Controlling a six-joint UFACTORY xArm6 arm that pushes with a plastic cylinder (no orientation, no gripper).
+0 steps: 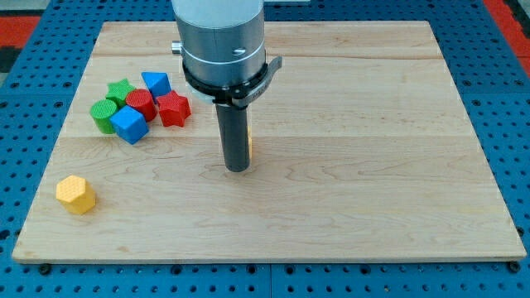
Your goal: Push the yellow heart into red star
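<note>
One sliver of yellow is showing at the rod's right edge, mid-board; probably the heart, mostly hiding behind the rod, shape unreadable. My tip is sitting right against it, no gripper, holding nothing. Red star is waiting far-left in the cluster. Approach step, I'm judging: next I'm needing to get right of the heart and push left. Yellow hexagon, near-left, is lying well apart.

A pale wooden board lies on a blue pegboard surface full of small holes. A red patch shows at the view's top left.
</note>
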